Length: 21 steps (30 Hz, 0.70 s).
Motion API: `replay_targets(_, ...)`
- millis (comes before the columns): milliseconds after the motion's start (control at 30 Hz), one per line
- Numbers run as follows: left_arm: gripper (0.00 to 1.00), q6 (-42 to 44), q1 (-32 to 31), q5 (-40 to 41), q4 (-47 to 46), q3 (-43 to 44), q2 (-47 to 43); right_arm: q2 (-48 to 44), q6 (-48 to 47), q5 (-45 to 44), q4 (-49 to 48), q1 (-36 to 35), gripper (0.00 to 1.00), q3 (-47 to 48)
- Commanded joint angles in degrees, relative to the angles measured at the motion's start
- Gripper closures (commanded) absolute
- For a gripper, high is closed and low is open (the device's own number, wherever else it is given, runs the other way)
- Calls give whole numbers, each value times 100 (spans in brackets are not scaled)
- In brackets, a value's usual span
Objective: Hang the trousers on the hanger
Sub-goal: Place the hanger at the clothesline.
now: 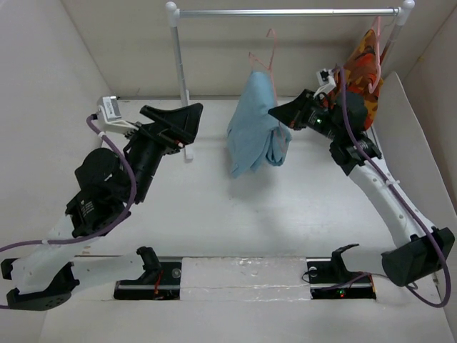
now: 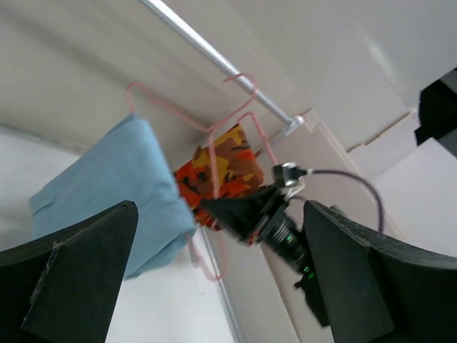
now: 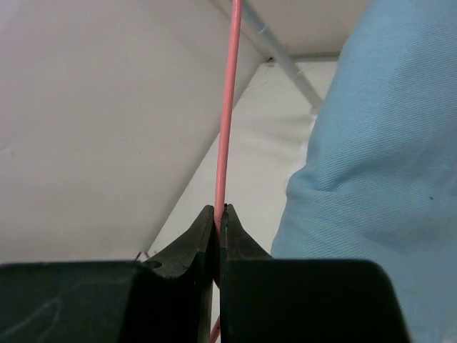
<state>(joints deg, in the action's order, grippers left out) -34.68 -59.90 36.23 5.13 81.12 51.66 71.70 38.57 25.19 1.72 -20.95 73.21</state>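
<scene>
Trousers [image 1: 253,128] hang above white table [image 1: 214,214]; walls [image 1: 43,71] white.

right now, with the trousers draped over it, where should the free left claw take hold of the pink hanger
Grip the hanger on its bare wire just below the hook, above the trousers, coming from the left with the open left claw. Cloth hides the lower frame, and the right claw pinches the wire on the right.
</scene>
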Motion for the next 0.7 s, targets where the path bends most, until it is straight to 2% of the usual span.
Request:
replay_targets(0,1,-293,13,192,776,-490,-164,-140,-236,214,-1279,738,100,826)
replay_targets(67,1,-731,13,165,1233,-841,-340,27,-166,328,-1183,1283,100,1071)
replay_targets(233,1,-1295,13,51,1693,-1625,-814,527,125,601,-1507,2058,100,1371)
replay_targets(333,1,-1533,13,-116,1676,-2047,-1052,853,125,583,-1376,2322,100,1897)
replay_targets(500,1,-1735,13,-230,1921,-2250,-1000,1504,125,531,-1130,2613,100,2601)
replay_targets(667,1,-1867,13,-379,2027,-2469,-991,1706,213,487,-1138,2921,100,2611)
